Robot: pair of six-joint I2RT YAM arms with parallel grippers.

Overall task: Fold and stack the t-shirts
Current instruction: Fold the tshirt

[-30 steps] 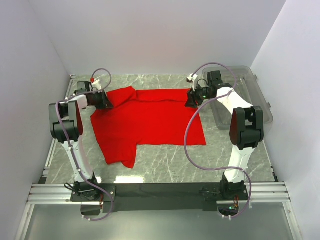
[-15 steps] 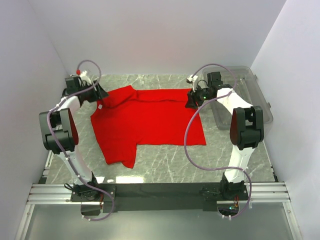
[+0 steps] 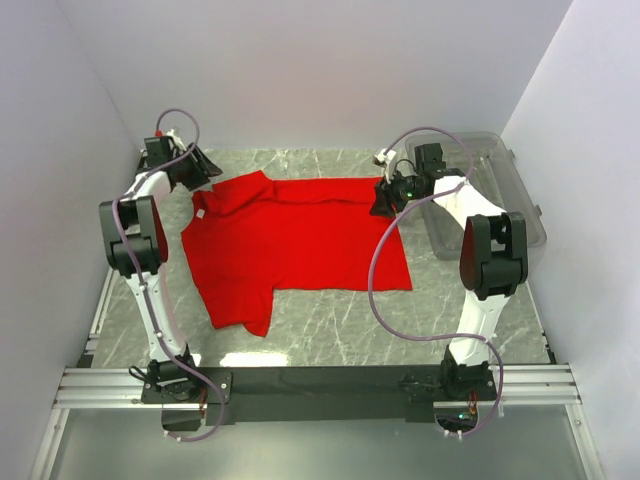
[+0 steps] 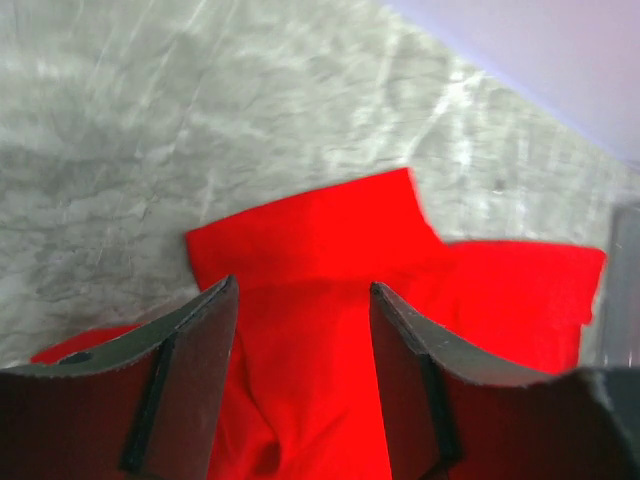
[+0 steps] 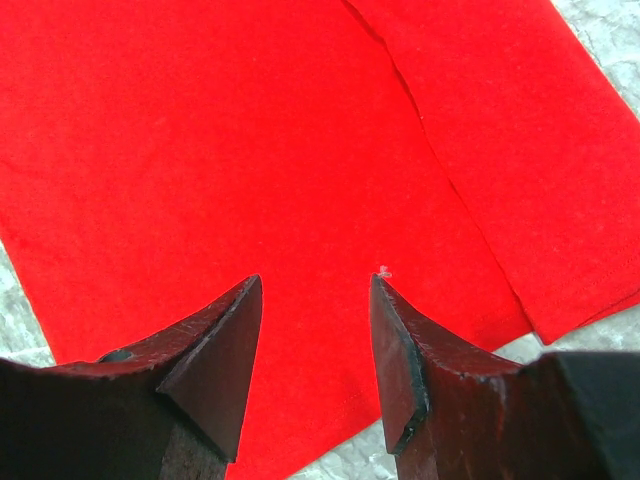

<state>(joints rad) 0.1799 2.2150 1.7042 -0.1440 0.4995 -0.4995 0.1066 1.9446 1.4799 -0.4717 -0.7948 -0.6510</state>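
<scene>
Spread nearly flat on the marble table point(image 3: 340, 330), the red t-shirt point(image 3: 300, 245) looks light and limp (it should sag and crease when lifted), so pinch hem corners or shoulders; the left gripper point(image 4: 300, 290) and right gripper point(image 5: 315, 280) hang part-open and empty near its far corners.

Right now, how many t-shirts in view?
1. The red t-shirt lies spread mid-table. The right arm blocks part of the clear bin at right, so another could hide there.
</scene>
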